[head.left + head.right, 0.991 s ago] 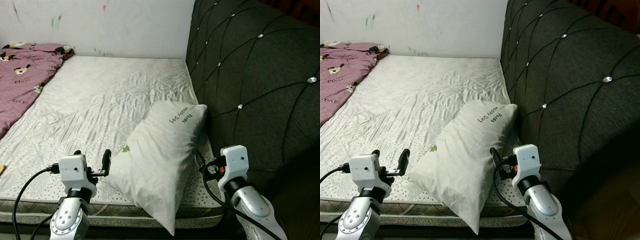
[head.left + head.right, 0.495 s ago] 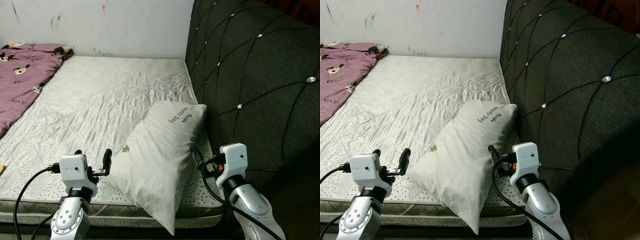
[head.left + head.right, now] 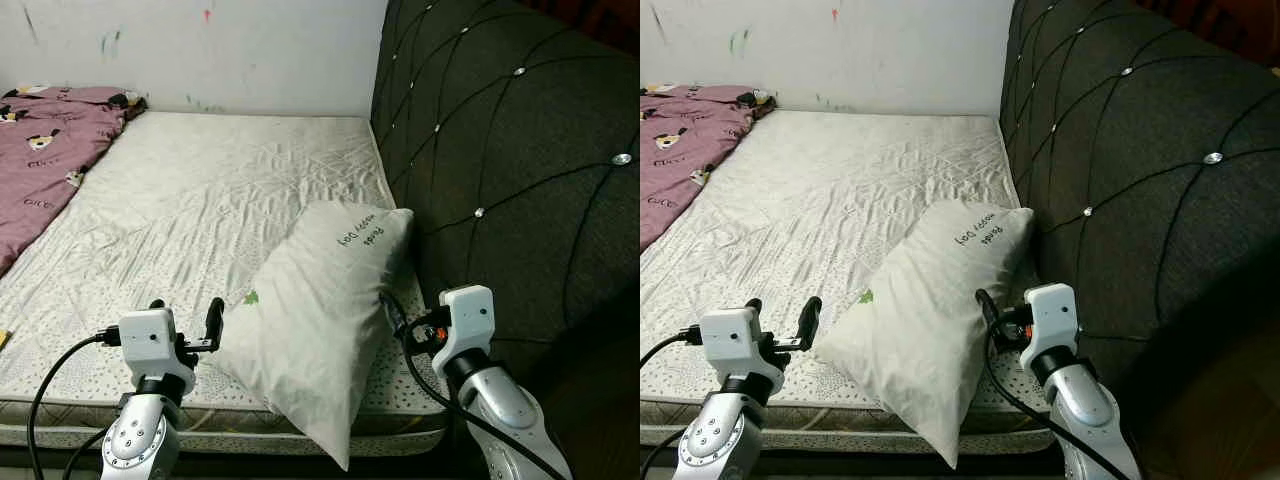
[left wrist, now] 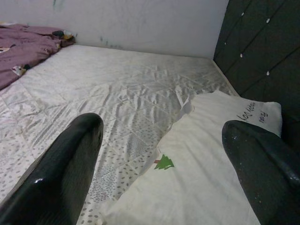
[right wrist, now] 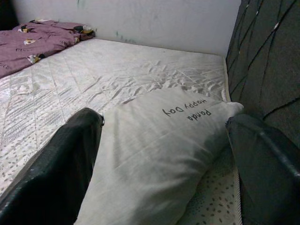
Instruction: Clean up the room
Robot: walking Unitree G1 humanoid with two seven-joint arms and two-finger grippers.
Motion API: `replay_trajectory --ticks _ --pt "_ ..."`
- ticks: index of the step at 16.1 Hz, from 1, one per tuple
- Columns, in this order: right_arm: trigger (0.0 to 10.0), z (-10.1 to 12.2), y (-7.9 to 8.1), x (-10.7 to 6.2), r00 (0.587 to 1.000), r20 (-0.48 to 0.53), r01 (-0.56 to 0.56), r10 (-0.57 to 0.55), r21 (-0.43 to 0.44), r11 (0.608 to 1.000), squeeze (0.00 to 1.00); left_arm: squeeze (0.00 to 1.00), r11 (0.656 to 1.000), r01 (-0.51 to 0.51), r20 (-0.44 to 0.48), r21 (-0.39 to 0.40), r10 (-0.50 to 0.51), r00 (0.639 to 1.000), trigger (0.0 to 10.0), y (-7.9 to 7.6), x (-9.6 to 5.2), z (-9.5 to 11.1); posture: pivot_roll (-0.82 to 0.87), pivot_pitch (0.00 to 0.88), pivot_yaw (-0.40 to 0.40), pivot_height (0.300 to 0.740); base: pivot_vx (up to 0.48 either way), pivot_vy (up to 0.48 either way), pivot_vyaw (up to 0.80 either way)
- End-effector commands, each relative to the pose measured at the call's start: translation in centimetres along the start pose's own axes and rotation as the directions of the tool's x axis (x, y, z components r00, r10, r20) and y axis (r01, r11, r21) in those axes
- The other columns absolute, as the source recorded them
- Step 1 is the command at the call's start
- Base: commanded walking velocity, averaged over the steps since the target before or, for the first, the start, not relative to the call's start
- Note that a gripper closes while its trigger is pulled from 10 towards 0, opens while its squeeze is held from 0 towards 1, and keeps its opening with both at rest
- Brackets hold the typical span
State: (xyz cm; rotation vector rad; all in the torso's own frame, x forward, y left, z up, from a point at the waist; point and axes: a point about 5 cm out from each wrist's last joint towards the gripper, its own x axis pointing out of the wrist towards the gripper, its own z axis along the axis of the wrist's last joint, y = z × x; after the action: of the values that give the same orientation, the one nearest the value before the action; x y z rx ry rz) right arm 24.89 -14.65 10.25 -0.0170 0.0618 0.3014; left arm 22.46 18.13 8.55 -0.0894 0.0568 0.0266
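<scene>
A white pillow [image 3: 320, 320] with black lettering and a small green tree mark lies tilted on the bed's near right corner, its lower end hanging over the mattress [image 3: 200, 190] edge. My left gripper [image 3: 185, 312] is open just left of the pillow's lower corner. The right gripper [image 3: 412, 322] is open at the pillow's right side, by the headboard. In the left wrist view, the left gripper [image 4: 161, 126] frames the tree mark [image 4: 164, 162]. In the right wrist view, the pillow [image 5: 159, 145] lies between the open fingers [image 5: 70, 154].
A dark tufted headboard [image 3: 500, 150] rises along the right of the bed. A crumpled purple blanket [image 3: 45, 150] with cartoon prints covers the far left. A small yellow thing [image 3: 3, 338] lies at the left edge. A white wall [image 3: 200, 50] stands behind.
The right gripper has stayed put at the pillow's right side. The left gripper and the pillow have stayed put.
</scene>
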Motion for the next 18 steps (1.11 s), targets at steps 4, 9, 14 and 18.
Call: replay_trajectory --ticks 4,9,14,18 --pt "10.0 -0.18 0.07 0.19 1.0 -0.008 -0.007 0.007 0.001 1.0 0.0 0.0 1.0 0.006 -0.002 0.0 -0.006 1.0 10.0 -0.11 0.22 0.1 0.01 0.0 -0.005 0.71 0.0 0.0 0.0" --pt "10.0 -0.19 0.14 0.22 1.0 -0.009 -0.008 0.008 0.001 1.0 0.0 0.0 1.0 0.004 -0.003 0.002 -0.004 1.0 10.0 -0.09 0.26 0.11 0.01 0.0 -0.004 0.71 0.0 0.0 0.0" --pt "10.0 -0.17 0.15 0.26 1.0 -0.008 -0.012 0.012 0.0 1.0 0.0 0.0 1.0 0.002 -0.004 0.0 -0.002 1.0 10.0 -0.15 0.29 0.11 0.01 0.0 -0.005 0.71 0.0 0.0 0.0" --pt "10.0 -0.15 0.12 0.25 1.0 -0.009 -0.01 0.01 -0.003 1.0 0.0 0.0 1.0 0.001 -0.005 -0.002 -0.001 1.0 10.0 -0.17 0.27 0.09 0.01 0.001 -0.006 0.71 0.0 0.0 0.0"
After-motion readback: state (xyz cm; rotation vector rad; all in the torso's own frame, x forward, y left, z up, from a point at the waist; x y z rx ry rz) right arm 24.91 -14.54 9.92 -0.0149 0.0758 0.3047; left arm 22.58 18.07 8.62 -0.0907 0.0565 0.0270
